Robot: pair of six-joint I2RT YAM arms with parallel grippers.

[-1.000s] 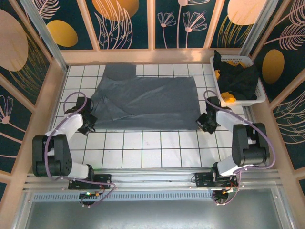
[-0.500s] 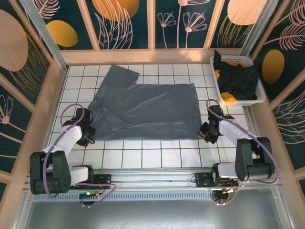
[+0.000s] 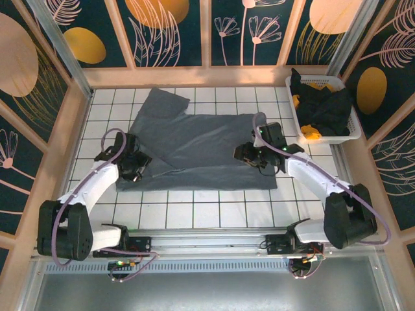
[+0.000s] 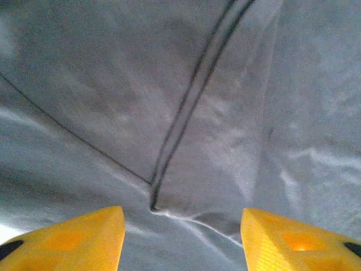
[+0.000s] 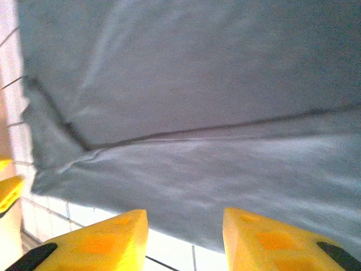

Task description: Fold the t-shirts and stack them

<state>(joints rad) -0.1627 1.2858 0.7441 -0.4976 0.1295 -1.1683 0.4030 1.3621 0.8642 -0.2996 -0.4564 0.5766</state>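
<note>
Slate grey-blue t-shirt (image 3: 201, 139) spread flat on the tiled table (image 3: 214, 208)
Left gripper (image 4: 180, 226) and right gripper (image 5: 185, 226) hover over its left and right parts, fingers apart, holding nothing. Seams and creases cross the cloth. Behind, a black t-shirt (image 3: 324, 107) and an orange-yellow t-shirt (image 3: 311, 133) lie heaped in the basket (image 3: 354, 129).

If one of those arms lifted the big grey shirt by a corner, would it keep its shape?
Probably not: the grey shirt shows soft folds and wrinkles, so it likely droops. It looks thin, so probably light. Pushed, it would likely bunch up on the tiles.

Top cam overhead, wrist cams close, all share t-shirt (image 3: 207, 136)
</note>
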